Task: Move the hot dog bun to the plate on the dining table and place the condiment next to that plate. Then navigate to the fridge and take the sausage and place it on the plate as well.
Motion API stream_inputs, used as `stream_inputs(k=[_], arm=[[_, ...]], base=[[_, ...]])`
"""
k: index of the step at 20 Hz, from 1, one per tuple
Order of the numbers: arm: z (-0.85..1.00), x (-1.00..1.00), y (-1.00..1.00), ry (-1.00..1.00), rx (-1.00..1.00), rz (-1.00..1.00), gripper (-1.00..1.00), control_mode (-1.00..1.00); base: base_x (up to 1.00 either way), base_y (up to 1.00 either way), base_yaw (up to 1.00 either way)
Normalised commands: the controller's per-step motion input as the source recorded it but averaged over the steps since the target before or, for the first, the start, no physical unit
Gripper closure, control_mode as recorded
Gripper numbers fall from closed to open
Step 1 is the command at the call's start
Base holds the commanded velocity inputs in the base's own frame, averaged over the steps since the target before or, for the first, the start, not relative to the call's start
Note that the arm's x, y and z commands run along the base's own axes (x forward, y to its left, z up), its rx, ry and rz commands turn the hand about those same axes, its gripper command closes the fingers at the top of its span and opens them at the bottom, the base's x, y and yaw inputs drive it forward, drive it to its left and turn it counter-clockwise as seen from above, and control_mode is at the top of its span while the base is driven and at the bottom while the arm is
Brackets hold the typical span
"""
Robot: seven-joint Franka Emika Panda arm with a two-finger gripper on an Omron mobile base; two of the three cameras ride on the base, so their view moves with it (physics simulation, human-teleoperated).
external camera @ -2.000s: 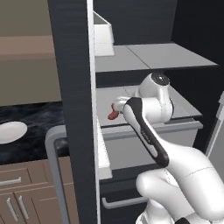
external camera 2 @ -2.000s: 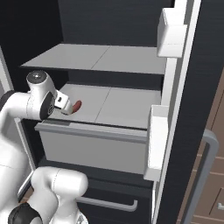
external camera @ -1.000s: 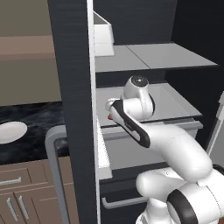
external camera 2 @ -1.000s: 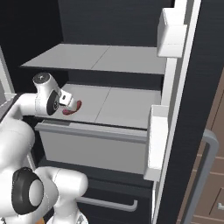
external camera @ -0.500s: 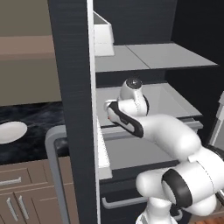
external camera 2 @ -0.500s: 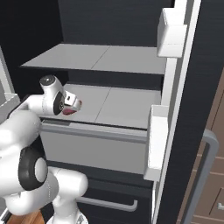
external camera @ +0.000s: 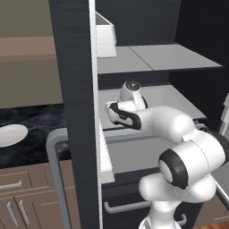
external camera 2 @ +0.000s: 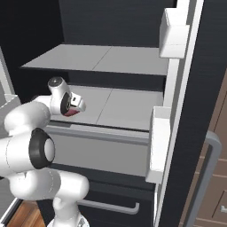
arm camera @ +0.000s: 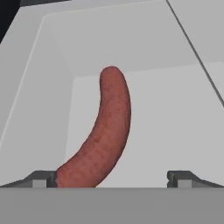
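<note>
The fridge [external camera 2: 186, 133] stands open, with the arm reaching onto its middle shelf [external camera 2: 128, 108]. The sausage [arm camera: 103, 131] lies flat on that shelf, in the left half, about midway between the side wall and the centre seam. The tool [arm camera: 111, 177] hovers just over it, fingers spread fully apart and holding nothing.

In the hand view the sausage's near end sits hard against the left fingertip [arm camera: 41, 178], while the far end curves away toward the middle. The grip is therefore off-centre. In my judgement the tool should shift sideways until the sausage's middle lies between the fingers, then descend to the shelf before closing. The curved, round body may roll or pivot if caught near one end. The side wall leaves ample room for the left finger.
</note>
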Motion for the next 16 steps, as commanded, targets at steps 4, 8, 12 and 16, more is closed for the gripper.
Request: stream_inputs(k=[4, 8, 12, 16], arm=[[-0.19, 0.33, 0.00, 0.05, 0.00, 0.00, -1.00, -1.00], [-0.26, 0.26, 0.02, 0.04, -0.01, 0.00, -1.00, -1.00], [-0.34, 0.13, 0.00, 0.03, -0.01, 0.00, -1.00, -1.00], [-0.39, 0.12, 0.02, 0.02, -0.03, 0.00, 1.00, -1.00]], base=[[0.00, 0.00, 0.00], [0.00, 0.00, 0.00], [0.00, 0.00, 0.00], [0.00, 0.00, 0.00]])
